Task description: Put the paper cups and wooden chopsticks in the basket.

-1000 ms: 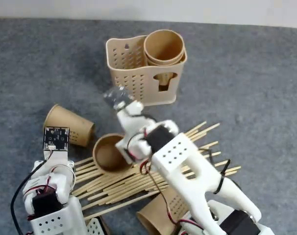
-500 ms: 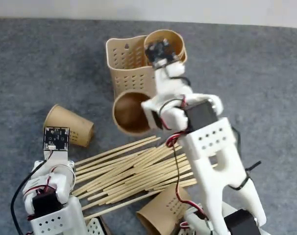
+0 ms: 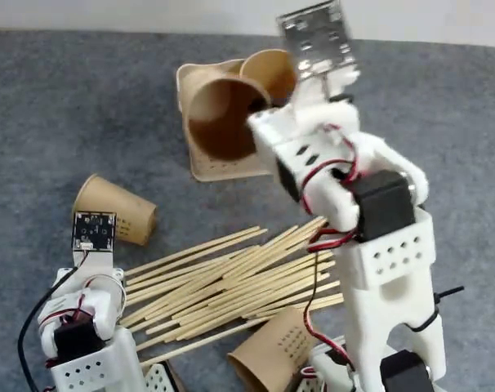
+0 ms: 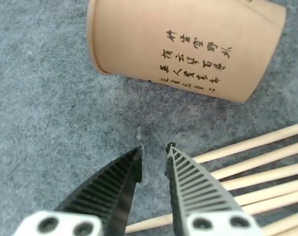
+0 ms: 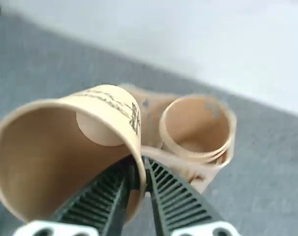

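My right gripper [image 3: 262, 124] [image 5: 139, 167] is raised above the basket [image 3: 208, 167] [image 5: 150, 109] and is shut on the rim of a paper cup [image 3: 219, 114] [image 5: 65, 147], which is tilted with its mouth toward the camera. Stacked paper cups [image 3: 270, 72] [image 5: 195, 125] stand in the basket's right part. Wooden chopsticks [image 3: 231, 282] [image 4: 252, 162] lie in a heap on the grey mat. Another cup [image 3: 115, 208] [image 4: 183, 44] lies on its side just ahead of my left gripper [image 4: 154, 148], which hangs low, narrowly open with nothing between its fingers. A third loose cup [image 3: 272, 355] lies at the front.
The right arm's white body [image 3: 386, 245] rises over the right end of the chopstick heap. The left arm [image 3: 84, 322] sits at the front left corner. Bare grey mat [image 3: 51, 106] stretches to the left and right of the basket.
The right arm has lifted the cup off the chopstick pile and swung it up and back, from the middle of the mat to above the basket. The left arm has not moved.
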`<state>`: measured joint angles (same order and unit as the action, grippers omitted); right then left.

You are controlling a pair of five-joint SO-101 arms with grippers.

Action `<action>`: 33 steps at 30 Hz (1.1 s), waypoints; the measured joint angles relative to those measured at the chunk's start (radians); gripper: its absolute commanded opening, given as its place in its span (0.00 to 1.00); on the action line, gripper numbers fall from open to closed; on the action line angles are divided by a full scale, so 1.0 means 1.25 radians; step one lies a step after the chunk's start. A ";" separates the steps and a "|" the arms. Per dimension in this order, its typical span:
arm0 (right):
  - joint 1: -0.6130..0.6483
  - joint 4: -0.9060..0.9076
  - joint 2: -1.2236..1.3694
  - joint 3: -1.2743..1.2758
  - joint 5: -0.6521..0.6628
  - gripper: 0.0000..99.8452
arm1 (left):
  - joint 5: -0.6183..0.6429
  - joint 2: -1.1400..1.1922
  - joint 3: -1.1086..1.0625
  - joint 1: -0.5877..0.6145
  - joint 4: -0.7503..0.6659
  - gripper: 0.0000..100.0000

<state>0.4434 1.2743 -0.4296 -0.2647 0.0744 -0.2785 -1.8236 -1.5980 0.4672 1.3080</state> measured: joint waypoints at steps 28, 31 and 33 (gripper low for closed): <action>-0.185 -0.234 0.187 0.000 0.000 0.18 | 0.000 0.000 0.000 0.000 0.000 0.10; -0.187 -0.281 0.187 0.000 0.000 0.18 | 0.000 0.000 0.000 0.000 0.000 0.10; -0.173 -0.293 0.187 0.000 0.000 0.18 | 0.000 0.000 0.000 0.000 0.000 0.10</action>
<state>0.2271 0.9076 -0.1964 -0.2647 0.0744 -0.2785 -1.8236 -1.5980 0.4672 1.3080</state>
